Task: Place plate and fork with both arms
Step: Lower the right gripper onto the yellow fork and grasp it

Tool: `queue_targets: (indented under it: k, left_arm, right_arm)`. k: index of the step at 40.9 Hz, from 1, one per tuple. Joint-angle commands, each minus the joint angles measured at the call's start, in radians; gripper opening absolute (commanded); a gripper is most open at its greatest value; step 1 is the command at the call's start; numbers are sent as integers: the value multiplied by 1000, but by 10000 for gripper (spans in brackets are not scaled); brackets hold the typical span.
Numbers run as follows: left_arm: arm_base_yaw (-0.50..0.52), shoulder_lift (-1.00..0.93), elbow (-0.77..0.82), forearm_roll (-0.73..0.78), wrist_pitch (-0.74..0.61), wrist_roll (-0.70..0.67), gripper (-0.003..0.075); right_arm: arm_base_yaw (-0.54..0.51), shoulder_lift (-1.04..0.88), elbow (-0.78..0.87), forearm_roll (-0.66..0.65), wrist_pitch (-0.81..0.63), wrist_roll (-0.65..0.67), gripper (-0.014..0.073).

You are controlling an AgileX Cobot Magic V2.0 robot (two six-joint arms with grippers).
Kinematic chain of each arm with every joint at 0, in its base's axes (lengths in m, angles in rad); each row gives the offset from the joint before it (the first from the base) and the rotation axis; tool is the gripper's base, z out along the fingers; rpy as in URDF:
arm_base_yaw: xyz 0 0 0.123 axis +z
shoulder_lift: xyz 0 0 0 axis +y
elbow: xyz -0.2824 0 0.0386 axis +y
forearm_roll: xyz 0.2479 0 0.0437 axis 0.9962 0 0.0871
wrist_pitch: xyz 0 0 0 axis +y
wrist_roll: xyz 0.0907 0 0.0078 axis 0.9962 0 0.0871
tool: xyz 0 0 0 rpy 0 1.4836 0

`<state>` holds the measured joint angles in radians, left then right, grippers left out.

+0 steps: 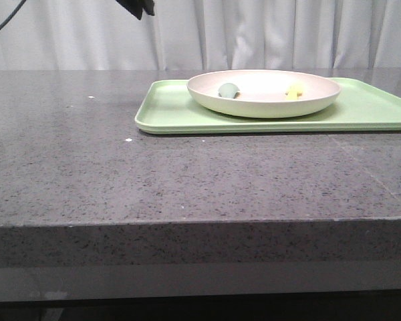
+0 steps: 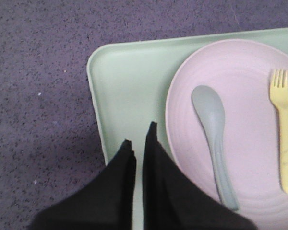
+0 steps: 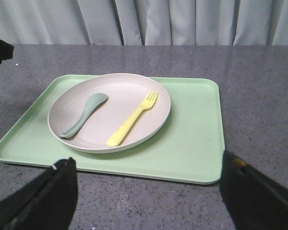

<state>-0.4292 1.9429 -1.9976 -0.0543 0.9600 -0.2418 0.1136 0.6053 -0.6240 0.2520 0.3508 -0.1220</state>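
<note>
While the grey speckled stone surface [image 1: 187, 174] carried a flat rectangular light-green tray [image 3: 192, 143] on its far right part, the wide shallow cream-white plate [image 3: 134, 91] sat on that tray's left part. Inside the plate lay the small pale-yellow plastic fork [image 3: 133, 119], with a pale blue-green spoon [image 3: 84, 114] apart to its left. The left hand [image 2: 140, 133] hovered over the tray's left part, fingers nearly together and holding nothing. The right hand [image 3: 149, 191] stood spread wide and empty, nearer than the tray.
</note>
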Motion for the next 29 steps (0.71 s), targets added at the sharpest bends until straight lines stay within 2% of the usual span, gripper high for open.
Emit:
queue_targets:
  k: [1, 10, 22, 29]
  left_arm:
    - [2, -112, 34, 38, -49, -16, -18]
    - [38, -301, 273, 223, -111, -106, -18]
    - [217, -604, 653, 233, -235, -68, -18]
    - [228, -815, 914, 244, -399, -46, -18]
  right_arm:
    - [-1, 4, -38, 7, -84, -7, 624]
    - [-1, 4, -38, 7, -84, -7, 624]
    - [-1, 4, -38, 7, -84, -7, 624]
    - [-1, 4, -38, 7, -84, -7, 624]
